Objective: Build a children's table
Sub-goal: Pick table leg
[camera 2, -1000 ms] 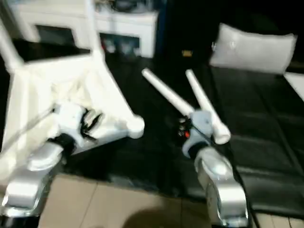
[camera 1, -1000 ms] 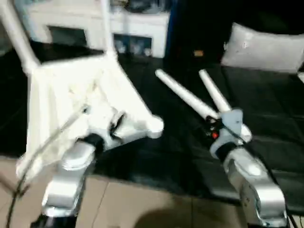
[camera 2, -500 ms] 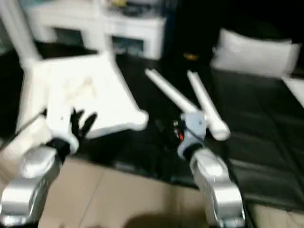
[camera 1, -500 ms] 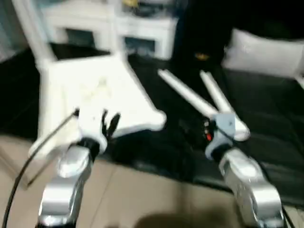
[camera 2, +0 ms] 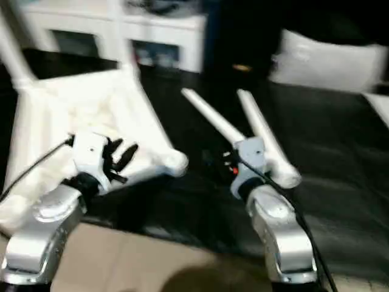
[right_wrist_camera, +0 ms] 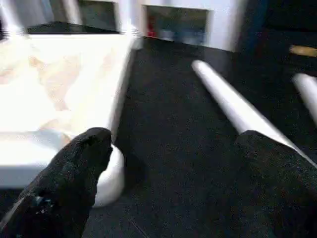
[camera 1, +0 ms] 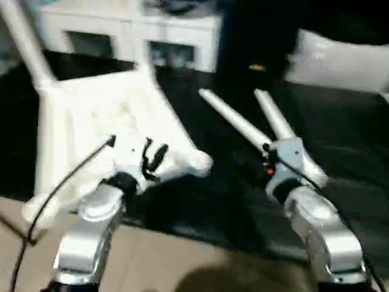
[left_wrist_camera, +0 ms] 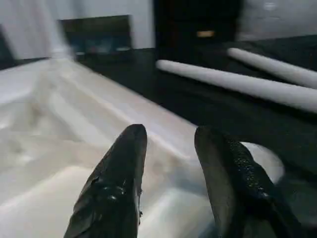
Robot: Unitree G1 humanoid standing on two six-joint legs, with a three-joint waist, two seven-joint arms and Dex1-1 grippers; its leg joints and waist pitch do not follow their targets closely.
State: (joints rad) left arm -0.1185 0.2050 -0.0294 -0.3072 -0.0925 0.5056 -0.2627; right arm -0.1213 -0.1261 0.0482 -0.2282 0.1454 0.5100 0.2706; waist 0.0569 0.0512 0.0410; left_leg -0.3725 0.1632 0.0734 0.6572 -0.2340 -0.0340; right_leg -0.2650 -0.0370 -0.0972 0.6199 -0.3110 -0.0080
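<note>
Right tool (right_wrist_camera: pixel 168 163) spread wide and empty, hanging over the dark mat (camera 1: pixel 340 128) by the near ends of two loose legs (camera 1: pixel 234 120). Left tool (left_wrist_camera: pixel 171 163) part open, holding nothing, poised above the upturned tabletop (camera 1: pixel 91 121), two legs already standing in far corners. Leg-fetching step, by the look of it: next, lowering around the nearer loose leg and closing, then carrying it to the free corner socket (camera 1: pixel 197 161).

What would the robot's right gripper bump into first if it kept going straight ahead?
Probably a loose leg. The right gripper is wide open and points along the black mat, with that leg lying just ahead between its fingers. Depth is hard to judge, so it might slide past.
</note>
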